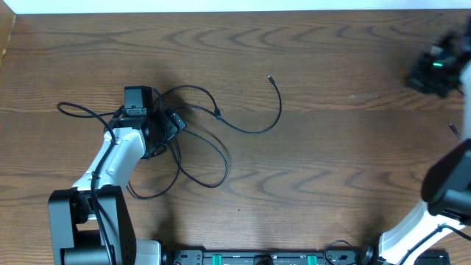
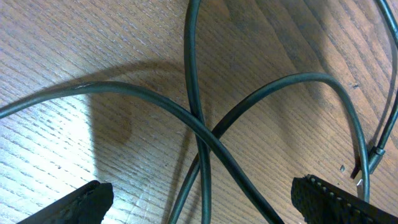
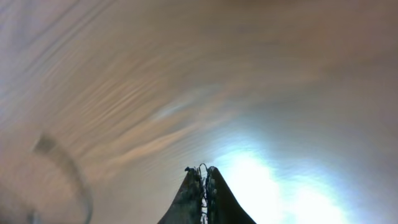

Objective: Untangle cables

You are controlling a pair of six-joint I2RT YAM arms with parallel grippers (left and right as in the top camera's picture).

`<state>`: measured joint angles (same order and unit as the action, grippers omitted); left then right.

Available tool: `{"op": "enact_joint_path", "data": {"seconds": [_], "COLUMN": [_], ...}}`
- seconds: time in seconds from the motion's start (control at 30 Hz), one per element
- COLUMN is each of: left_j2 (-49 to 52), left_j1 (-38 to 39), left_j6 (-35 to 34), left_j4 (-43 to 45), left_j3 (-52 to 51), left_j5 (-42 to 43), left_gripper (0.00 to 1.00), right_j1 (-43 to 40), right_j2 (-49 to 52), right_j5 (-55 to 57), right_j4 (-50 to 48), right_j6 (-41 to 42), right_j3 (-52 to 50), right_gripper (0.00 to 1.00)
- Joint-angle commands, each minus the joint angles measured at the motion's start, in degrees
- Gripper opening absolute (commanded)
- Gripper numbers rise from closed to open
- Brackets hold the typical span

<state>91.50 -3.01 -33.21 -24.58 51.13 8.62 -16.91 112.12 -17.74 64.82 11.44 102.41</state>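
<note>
Thin black cables (image 1: 221, 158) lie in loose, crossing loops on the left half of the wooden table (image 1: 331, 147). One free plug end (image 1: 270, 76) points toward the back. My left gripper (image 1: 165, 125) hovers low over the tangle. In the left wrist view its jaws stand wide open (image 2: 202, 199) around a spot where three strands of cable (image 2: 205, 130) cross, and the fingertips (image 2: 93, 196) touch none of them. My right gripper (image 1: 440, 65) is blurred at the far right. In the right wrist view its jaws are pressed together (image 3: 202, 171) with no cable seen in them.
A short piece of black cable (image 1: 456, 130) pokes in at the right edge. A blurred curved strand (image 3: 62, 174) lies on the table in the right wrist view. The arm bases stand along the front edge (image 1: 257, 258).
</note>
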Motion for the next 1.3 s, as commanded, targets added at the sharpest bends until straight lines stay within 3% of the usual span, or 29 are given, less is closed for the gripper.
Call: {"op": "enact_joint_path", "data": {"seconds": [0.0,0.03,0.13,0.3,0.4,0.53,0.63,0.8,0.97,1.27], "left_j2": [0.2,0.2,0.2,0.2,0.1,-1.9,-5.9,-19.1,-32.4,-48.9], "left_j1": [-0.2,-0.2,-0.2,-0.2,-0.3,-2.3,-5.1,-11.8,-16.8,-19.2], "left_j6": [-0.1,-0.1,0.0,-1.2,-3.1,0.7,0.6,0.6,0.6,1.8], "left_j4": [0.7,0.7,0.7,1.2,2.4,0.9,-2.7,-10.0,-14.6,-17.7], "left_j3": [0.1,0.1,0.1,0.1,0.3,1.9,2.9,2.9,2.9,2.9], "left_j5": [-0.7,-0.7,-0.7,-0.3,3.2,10.8,12.2,12.2,12.2,7.3], "left_gripper": [0.96,0.96,0.96,0.96,0.96,0.96,0.96,0.96,0.96,0.97], "right_j1": [7.3,9.6,15.5,23.1,26.9,32.2,35.6,41.6,47.7,60.6], "right_j2": [-0.1,0.0,0.0,0.0,0.1,0.2,0.5,0.5,0.5,0.8], "right_j5": [-8.6,-8.6,-8.3,-8.3,-8.4,-8.1,-8.1,-8.1,-8.3,-4.2], "right_j4": [1.9,2.8,4.6,5.5,4.7,3.6,1.7,-3.8,-12.9,-41.8], "right_j6": [-12.3,-13.4,-13.9,-13.4,-11.0,-12.3,-12.3,-11.2,-10.4,-7.9], "right_j3": [-0.3,-0.3,-0.3,-0.3,-0.3,-0.3,-0.3,-0.7,-2.3,-14.4], "right_gripper": [0.15,0.22,0.27,0.45,0.50,0.66,0.88,0.99,0.99,0.99]}}
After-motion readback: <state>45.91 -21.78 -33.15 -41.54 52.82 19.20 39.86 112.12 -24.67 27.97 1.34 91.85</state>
